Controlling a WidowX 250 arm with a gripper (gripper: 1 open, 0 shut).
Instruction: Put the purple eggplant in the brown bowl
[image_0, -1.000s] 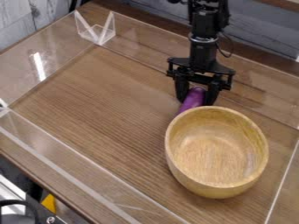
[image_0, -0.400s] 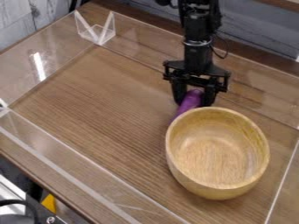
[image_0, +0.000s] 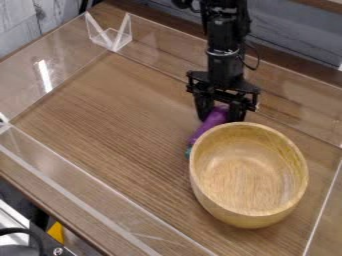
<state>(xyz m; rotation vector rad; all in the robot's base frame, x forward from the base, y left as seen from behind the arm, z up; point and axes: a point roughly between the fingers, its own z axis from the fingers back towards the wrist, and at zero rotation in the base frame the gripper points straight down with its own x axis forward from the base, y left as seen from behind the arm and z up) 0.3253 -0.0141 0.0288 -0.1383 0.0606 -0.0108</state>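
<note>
The black gripper (image_0: 221, 108) hangs from the arm above the back left of the brown bowl (image_0: 197, 172). Its fingers are shut on the upper end of the purple eggplant (image_0: 210, 125), which hangs slanting down and left from them. The eggplant's lower end sits just outside the bowl's back-left rim, where a bit of teal shows; I cannot tell whether it touches the table. The bowl is large, round and light wooden, standing upright at the right front of the table with nothing visible inside it.
A wooden table top (image_0: 107, 110) is fenced by low clear plastic walls. A small clear folded plastic stand (image_0: 110, 32) sits at the back left. Bare wood lies left of the bowl and the arm.
The gripper has shifted a little to the left, carrying the eggplant with it. More of the eggplant now shows beside the bowl's rim.
</note>
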